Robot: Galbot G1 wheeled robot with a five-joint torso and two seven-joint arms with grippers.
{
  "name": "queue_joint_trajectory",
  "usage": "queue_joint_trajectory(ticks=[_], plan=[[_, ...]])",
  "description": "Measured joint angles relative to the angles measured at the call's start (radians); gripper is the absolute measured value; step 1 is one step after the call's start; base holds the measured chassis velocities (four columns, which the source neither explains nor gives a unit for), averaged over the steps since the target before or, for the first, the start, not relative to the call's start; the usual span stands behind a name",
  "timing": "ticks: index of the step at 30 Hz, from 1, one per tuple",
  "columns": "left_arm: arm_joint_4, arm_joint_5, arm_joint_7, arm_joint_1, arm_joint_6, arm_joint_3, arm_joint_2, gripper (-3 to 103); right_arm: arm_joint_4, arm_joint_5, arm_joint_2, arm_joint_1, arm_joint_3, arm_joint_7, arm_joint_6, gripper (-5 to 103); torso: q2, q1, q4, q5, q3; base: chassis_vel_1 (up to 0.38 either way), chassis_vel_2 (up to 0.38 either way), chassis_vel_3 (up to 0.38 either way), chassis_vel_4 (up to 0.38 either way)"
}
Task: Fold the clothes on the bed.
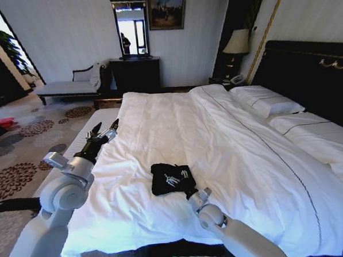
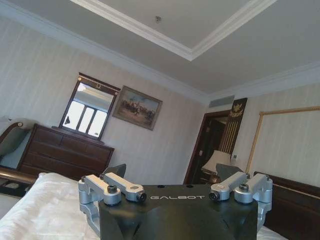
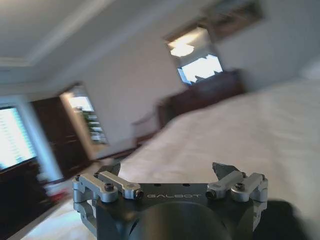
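Observation:
The clothes are a black T-shirt (image 1: 172, 178), lying folded into a small, flat rectangle on the white duvet near the foot of the bed (image 1: 235, 136). My right gripper (image 1: 191, 192) is in front of the shirt in the head view. In the right wrist view this gripper (image 3: 167, 170) is open with nothing between its fingers, and a dark patch that may be the shirt (image 3: 282, 217) lies beside it. My left gripper (image 1: 106, 128) is raised over the bed's left edge, well away from the shirt. The left wrist view shows it (image 2: 172, 172) open and empty.
White pillows (image 1: 268, 103) lean on the dark headboard (image 1: 306, 69) at the right. A lamp (image 1: 236, 43) stands by the bed's far corner. A dark dresser (image 1: 135, 73) with a mirror and a pale chaise (image 1: 71, 86) line the far wall. Patterned carpet (image 1: 28, 147) lies left.

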Motion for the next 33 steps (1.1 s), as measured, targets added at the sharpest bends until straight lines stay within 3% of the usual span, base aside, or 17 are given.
queue_joint_trajectory(ticks=[3,5,10,11,12,13,15,17,19,20,21,22,23,25,27,30,33], plan=[[-0.001,0.0,0.0,0.005,0.0,-0.006,0.0,100,0.003,0.054,0.007,-0.001,0.034,0.052,-0.022,100,0.0,0.0,0.0,0.0001,0.0,0.0,0.0,0.0,0.0],[0.014,-0.004,-0.002,0.015,0.001,-0.026,-0.002,100,0.019,0.095,0.009,-0.01,0.116,0.105,-0.051,100,0.0,0.0,0.0001,0.0002,0.0,0.0,0.0,0.0,0.0],[0.076,0.02,-0.026,0.039,0.004,-0.04,-0.01,100,0.028,0.026,-0.015,-0.041,0.236,0.11,-0.067,100,0.0,0.0,0.0001,-0.0002,0.0,0.0,0.0,0.0,0.0],[0.102,0.063,-0.026,0.056,-0.001,-0.041,-0.015,100,0.033,-0.012,-0.024,-0.062,0.279,0.108,-0.071,100,0.0,0.0,-0.0001,0.0003,0.0,0.0,0.0,0.0,0.0],[0.154,0.177,-0.007,0.106,-0.029,-0.043,-0.029,100,0.042,-0.082,-0.039,-0.11,0.378,0.095,-0.078,100,0.0,0.0,-0.0006,-0.0005,0.0,0.0,0.0,0.0,0.0],[0.175,0.236,0.003,0.146,-0.048,-0.044,-0.041,100,0.049,-0.119,-0.042,-0.145,0.44,0.078,-0.074,100,0.0,0.0,-0.0004,-0.0004,0.0,0.0,0.0,0.0,0.0],[0.183,0.264,0.004,0.173,-0.058,-0.045,-0.05,100,0.051,-0.132,-0.043,-0.165,0.474,0.067,-0.068,100,0.0,0.0,-0.0001,-0.0002,0.0,0.0,0.0,0.0,0.0],[0.172,0.332,0.001,0.286,-0.092,-0.031,-0.091,100,0.073,-0.188,-0.041,-0.267,0.628,0.017,-0.036,100,0.0,0.0,0.0003,-0.0003,0.0,0.0,0.0,0.0,0.0],[0.127,0.401,-0.006,0.365,-0.127,-0.003,-0.13,100,0.107,-0.231,-0.03,-0.346,0.708,-0.012,0.004,100,0.0,0.0,0.0001,-0.0001,0.0,0.0,0.0,0.0,0.0],[0.127,0.401,-0.006,0.365,-0.127,-0.003,-0.13,100,0.107,-0.231,-0.03,-0.346,0.708,-0.012,0.004,100,0.0,0.0,0.0001,-0.0001,0.0,0.0,0.0,0.0,0.0],[0.103,0.445,-0.009,0.398,-0.156,0.012,-0.148,100,0.129,-0.255,-0.021,-0.386,0.741,-0.026,0.016,100,0.0,0.0,0.0,0.0003,0.0,0.0,0.0,0.0,0.0],[0.07,0.512,-0.014,0.446,-0.219,0.035,-0.172,100,0.174,-0.29,0.0,-0.452,0.786,-0.056,0.037,100,0.0,0.0,0.0,0.0003,0.0,0.0,0.0,0.0,0.0],[0.07,0.512,-0.014,0.446,-0.219,0.035,-0.172,100,0.174,-0.29,0.0,-0.452,0.786,-0.056,0.037,100,0.0,0.0,0.0,0.0003,0.0,0.0,0.0,0.0,0.0],[0.025,0.602,-0.012,0.516,-0.295,0.063,-0.199,100,0.254,-0.335,0.045,-0.556,0.835,-0.088,0.064,100,0.0,0.0,-0.0003,0.0002,0.0,0.0,0.0,0.0,0.0],[0.014,0.621,-0.009,0.535,-0.312,0.07,-0.204,100,0.273,-0.347,0.061,-0.581,0.846,-0.094,0.072,100,0.0,0.0,-0.0003,0.0,0.0,0.0,0.0,0.0,0.0],[-0.045,0.723,0.006,0.631,-0.38,0.086,-0.236,100,0.372,-0.428,0.16,-0.679,0.874,-0.106,0.09,100,0.0,0.0,0.0001,-0.0002,0.0,0.0,0.0,0.0,0.0],[-0.062,0.748,0.02,0.657,-0.399,0.09,-0.249,100,0.402,-0.45,0.191,-0.7,0.874,-0.107,0.09,100,0.0,0.0,0.0001,0.0,0.0,0.0,0.0,0.0,0.0]])
